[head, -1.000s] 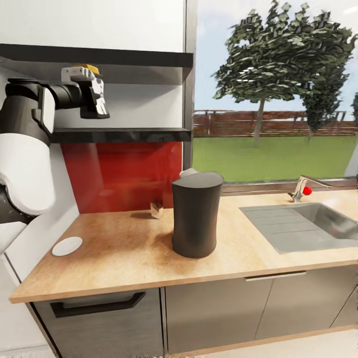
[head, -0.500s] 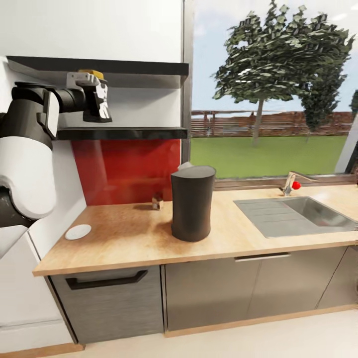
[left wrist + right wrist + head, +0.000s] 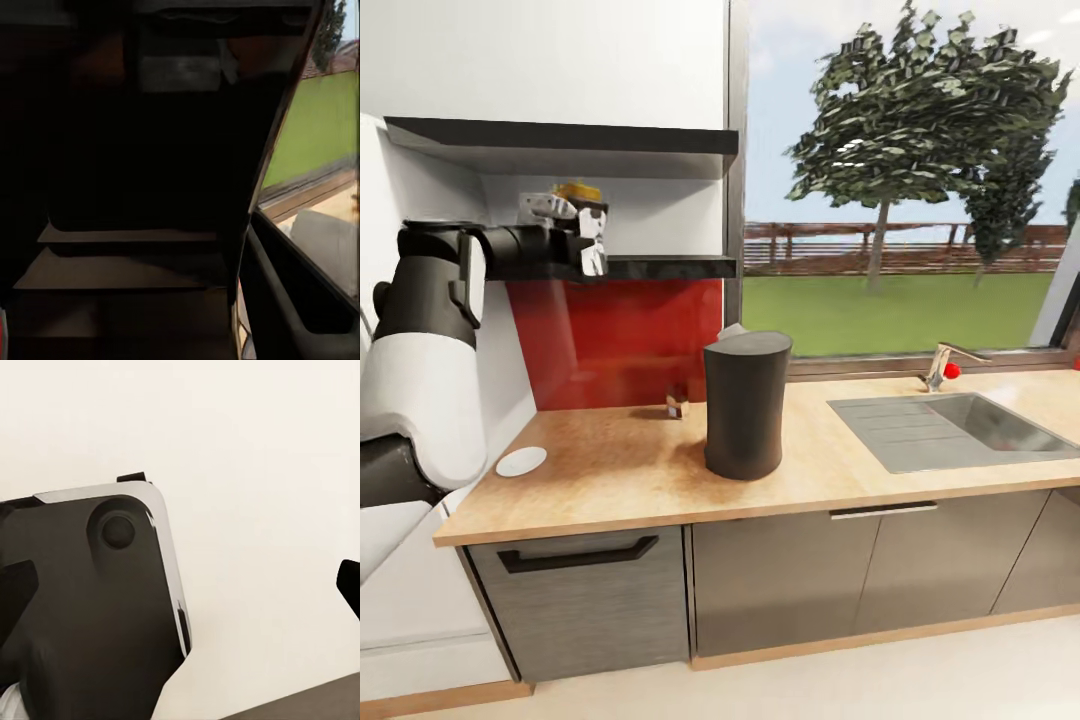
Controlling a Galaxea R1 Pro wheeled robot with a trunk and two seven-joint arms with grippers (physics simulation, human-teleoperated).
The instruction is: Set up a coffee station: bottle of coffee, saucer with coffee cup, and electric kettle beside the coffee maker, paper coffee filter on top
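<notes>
Left gripper [image 3: 586,232] lowered toward kitchen shelf [image 3: 660,266].

At the upper left of the frame, the left gripper [image 3: 592,240] is closed around a small bottle with an amber-gold top [image 3: 577,192] above the thin glossy dark grey shelf [image 3: 660,266]. At centre, the tall dark grey coffee maker [image 3: 745,405] stands on the tan wood-look countertop [image 3: 860,480]; a small flat round white saucer [image 3: 521,461] lies at left.
</notes>
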